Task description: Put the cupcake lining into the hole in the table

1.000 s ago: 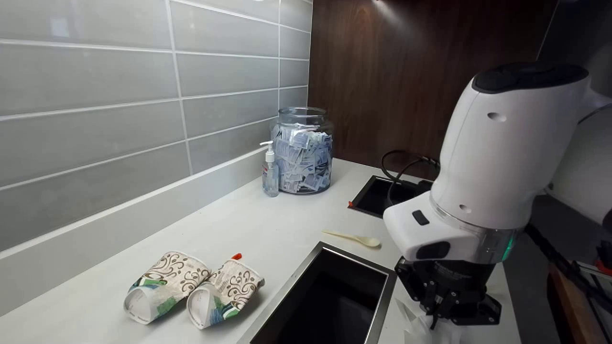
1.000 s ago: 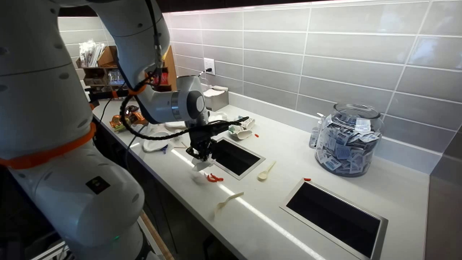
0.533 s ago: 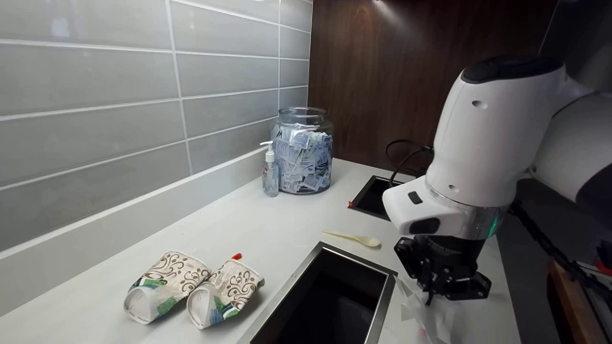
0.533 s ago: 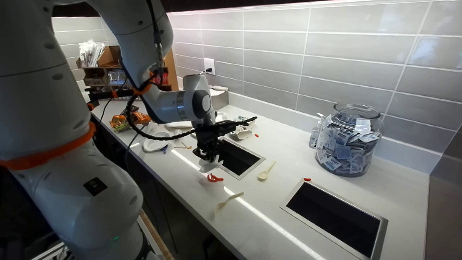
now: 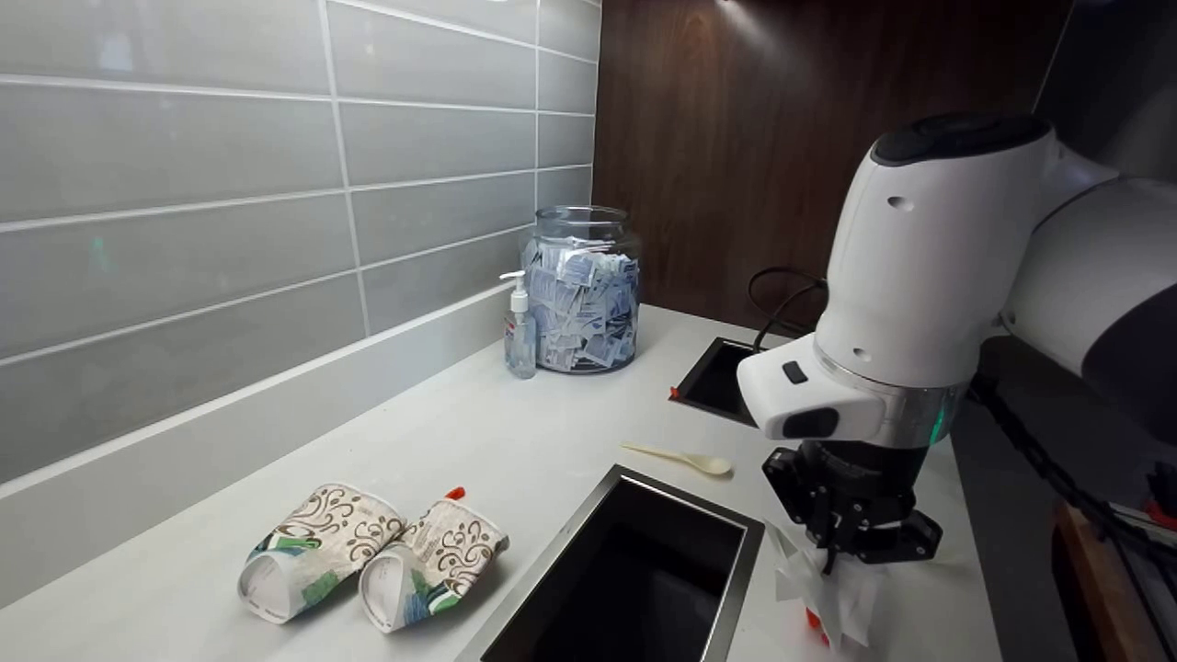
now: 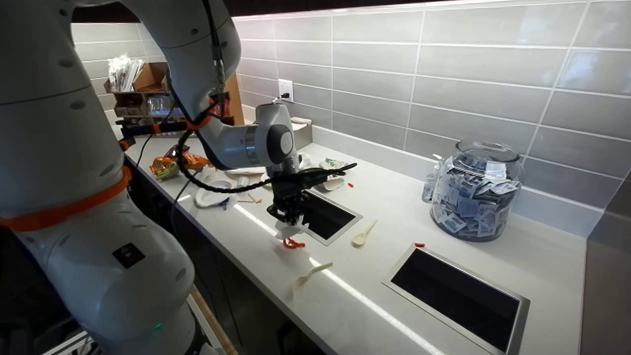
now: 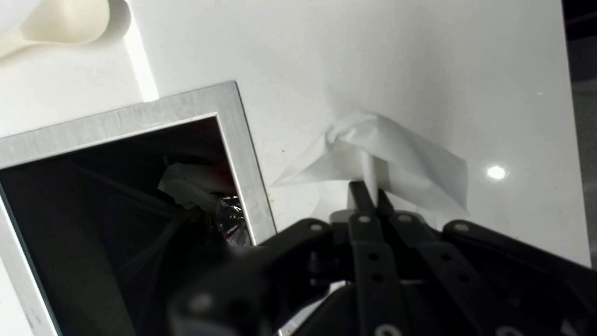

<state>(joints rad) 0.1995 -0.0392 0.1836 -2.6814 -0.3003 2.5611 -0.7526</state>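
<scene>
My gripper (image 5: 829,555) is shut on a thin white crumpled paper (image 5: 844,596). The wrist view shows a fold of this paper (image 7: 419,163) pinched between the fingertips (image 7: 368,193), its sides spreading out. It hangs low over the white counter, beside the dark metal-rimmed hole (image 5: 743,588), not over it. In the wrist view the hole's rim (image 7: 224,100) is left of the fingertips. A curled red-orange piece (image 6: 294,243) lies on the counter just by the held paper (image 6: 288,230). I cannot tell which of the two is the cupcake lining.
A pale spoon (image 5: 703,462) lies beyond the hole. Another pale utensil (image 6: 310,277) lies near the front edge. Two crumpled patterned cups (image 5: 326,542) lie by the wall. A second hole (image 6: 400,265), a glass jar (image 5: 584,308) and a pump bottle (image 5: 520,340) stand farther along.
My gripper has moved toward the hole's side with the white paper still held. The red-orange piece now shows below the paper in an exterior view. Other objects stay put.
</scene>
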